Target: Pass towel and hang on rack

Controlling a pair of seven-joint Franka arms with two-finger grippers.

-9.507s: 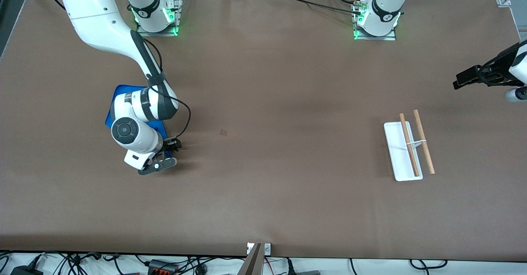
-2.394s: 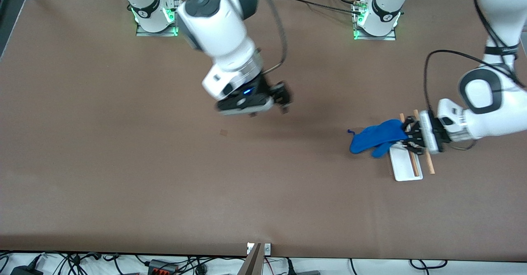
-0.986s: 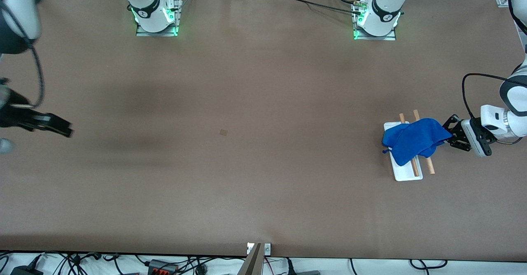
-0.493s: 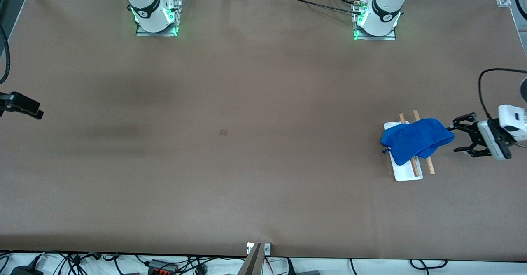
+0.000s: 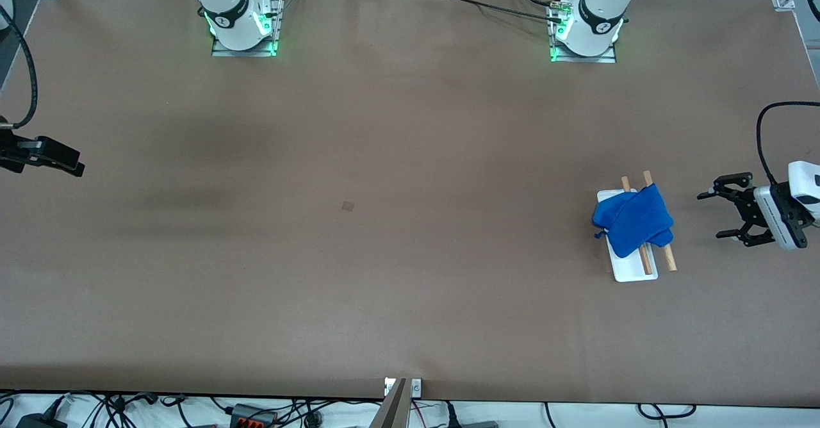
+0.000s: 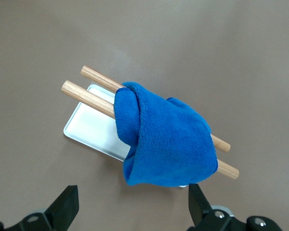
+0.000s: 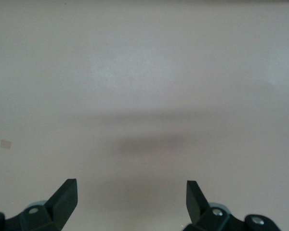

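Towel [image 5: 633, 222] draped over both rods of rack [image 5: 634, 268], frame's right-centre; left tool [image 5: 727, 216] spread wide, empty, over worktop [image 5: 384, 255] beside rack; right tool [image 7: 130, 192] parted, empty, waiting

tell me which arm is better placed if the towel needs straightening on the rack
Left. The left gripper hangs open beside the rack, facing the towel draped over its rods. The right gripper is at the table's right-arm end.
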